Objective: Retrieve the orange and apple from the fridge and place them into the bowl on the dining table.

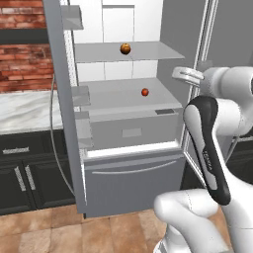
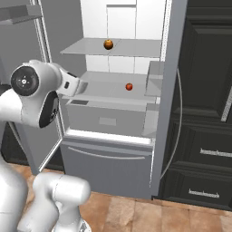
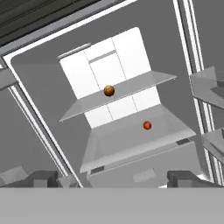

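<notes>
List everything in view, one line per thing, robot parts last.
fridge: one, grey, doors open, white inside
orange: one, orange, upper shelf
apple: one, red, lower shelf, right of the orange
shelves: two, grey, inside the fridge
drawer: one, grey, under the lower shelf
cabinets: black, beside the fridge
brick wall: red, left of the fridge
floor: brown tiles
arm: one, white
pincer: one, dark, open, empty

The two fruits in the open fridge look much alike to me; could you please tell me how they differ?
The orange sits on the upper shelf, the apple on the shelf below. The orange lies further left, the apple further right. The orange looks brownish orange, the apple redder. The orange appears slightly larger. Both are small round fruits resting free inside the fridge, untouched by the gripper.
</notes>
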### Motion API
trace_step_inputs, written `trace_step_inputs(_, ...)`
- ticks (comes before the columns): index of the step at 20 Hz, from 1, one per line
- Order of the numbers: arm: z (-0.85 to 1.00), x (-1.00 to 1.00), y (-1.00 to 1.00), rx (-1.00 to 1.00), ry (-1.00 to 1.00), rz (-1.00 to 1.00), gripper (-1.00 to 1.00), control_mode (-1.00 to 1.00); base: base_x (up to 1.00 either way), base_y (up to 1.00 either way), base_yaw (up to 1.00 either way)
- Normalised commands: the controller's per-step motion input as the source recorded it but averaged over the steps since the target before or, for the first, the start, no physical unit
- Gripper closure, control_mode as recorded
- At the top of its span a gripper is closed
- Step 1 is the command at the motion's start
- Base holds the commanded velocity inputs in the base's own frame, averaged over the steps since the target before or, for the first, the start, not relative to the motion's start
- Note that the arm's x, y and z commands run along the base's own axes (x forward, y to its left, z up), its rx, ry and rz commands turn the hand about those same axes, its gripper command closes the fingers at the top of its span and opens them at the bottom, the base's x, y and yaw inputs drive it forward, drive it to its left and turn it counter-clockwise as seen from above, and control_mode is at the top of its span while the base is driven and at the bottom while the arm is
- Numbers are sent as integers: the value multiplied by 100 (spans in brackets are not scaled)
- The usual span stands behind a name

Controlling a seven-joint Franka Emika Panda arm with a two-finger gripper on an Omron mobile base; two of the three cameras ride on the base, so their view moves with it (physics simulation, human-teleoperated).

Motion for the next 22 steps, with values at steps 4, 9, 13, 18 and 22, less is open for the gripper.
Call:
trace_step_inputs(4, -31, -5, -55, -41, -11, -8, -100, -100, 0, 0, 0)
trace_step_inputs(9, -32, -17, -43, -38, -4, -11, -100, -100, 0, 0, 0)
trace_step_inputs(13, -13, -1, -3, -35, 1, -18, -100, -100, 0, 0, 0)
trace_step_inputs(18, 10, 0, -2, -11, 20, -18, -100, -100, 0, 0, 0)
trace_step_inputs(22, 27, 1, -15, 0, 28, -10, -100, -100, 0, 0, 0)
